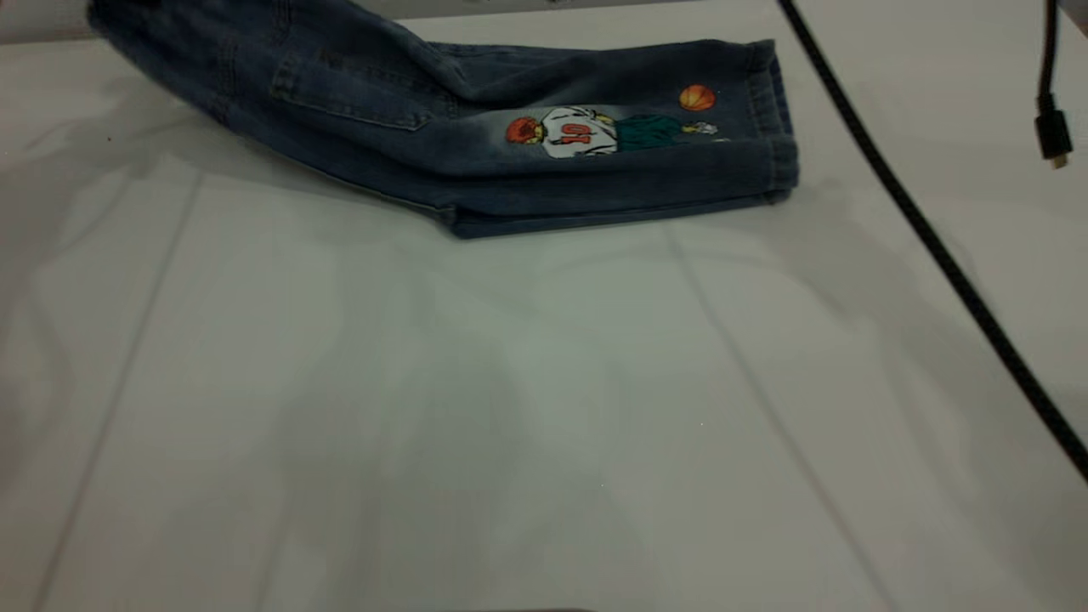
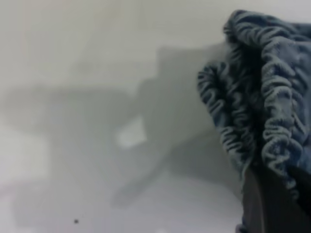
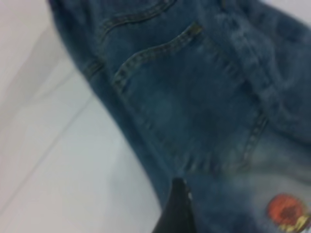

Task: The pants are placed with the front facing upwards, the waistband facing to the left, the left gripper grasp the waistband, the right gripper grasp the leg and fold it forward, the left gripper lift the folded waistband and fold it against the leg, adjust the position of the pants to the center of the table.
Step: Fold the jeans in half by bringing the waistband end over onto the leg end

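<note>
The blue denim pants (image 1: 476, 127) lie folded lengthwise along the table's far edge. Their cuff end (image 1: 769, 119) is at the right, and a cartoon basketball print (image 1: 595, 129) faces up. The left end of the pants rises off the table and leaves the exterior view at the top left. In the left wrist view the gathered elastic waistband (image 2: 262, 107) hangs bunched above the table, and my left gripper (image 2: 272, 204) is shut on it. In the right wrist view my right gripper (image 3: 177, 208) hovers close over the pants' pocket area (image 3: 184, 97). Neither gripper shows in the exterior view.
A thick black cable (image 1: 935, 246) runs diagonally across the table's right side. A second cable with a plug (image 1: 1052, 136) hangs at the far right. The white table cover (image 1: 510, 408) stretches in front of the pants.
</note>
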`<state>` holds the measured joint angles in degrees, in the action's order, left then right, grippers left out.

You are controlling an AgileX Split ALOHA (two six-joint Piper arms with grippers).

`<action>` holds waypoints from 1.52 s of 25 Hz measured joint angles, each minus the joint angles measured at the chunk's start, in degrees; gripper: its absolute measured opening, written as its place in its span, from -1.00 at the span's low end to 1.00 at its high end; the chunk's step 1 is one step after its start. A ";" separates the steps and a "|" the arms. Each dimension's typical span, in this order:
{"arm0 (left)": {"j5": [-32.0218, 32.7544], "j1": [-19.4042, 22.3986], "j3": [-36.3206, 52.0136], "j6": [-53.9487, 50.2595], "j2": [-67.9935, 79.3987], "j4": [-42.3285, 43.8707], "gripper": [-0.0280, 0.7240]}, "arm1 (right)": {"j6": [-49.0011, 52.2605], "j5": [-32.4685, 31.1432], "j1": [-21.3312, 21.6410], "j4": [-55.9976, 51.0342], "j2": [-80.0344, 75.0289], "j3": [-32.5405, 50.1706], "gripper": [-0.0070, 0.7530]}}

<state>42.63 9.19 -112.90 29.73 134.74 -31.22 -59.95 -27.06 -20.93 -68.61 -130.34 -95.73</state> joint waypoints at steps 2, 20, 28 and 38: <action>1.30 -0.76 -0.12 0.56 -1.50 0.00 -0.82 | 0.40 3.64 -1.05 -0.25 0.00 0.00 0.50; 4.20 -15.60 -0.65 2.80 -9.68 0.13 -0.83 | 0.43 6.87 -3.05 -3.28 -10.50 -0.12 0.41; 3.06 -22.11 -1.34 3.28 -9.68 0.18 -0.83 | 1.86 -1.70 -0.03 -1.43 -7.95 -0.12 0.41; -0.14 -29.53 -2.65 3.55 -9.62 0.25 -0.83 | 25.52 -16.99 14.52 24.63 3.08 -0.12 0.41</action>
<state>42.49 -20.34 -115.55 33.28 125.12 -30.97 -34.43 -44.06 -6.41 -43.98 -127.26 -95.84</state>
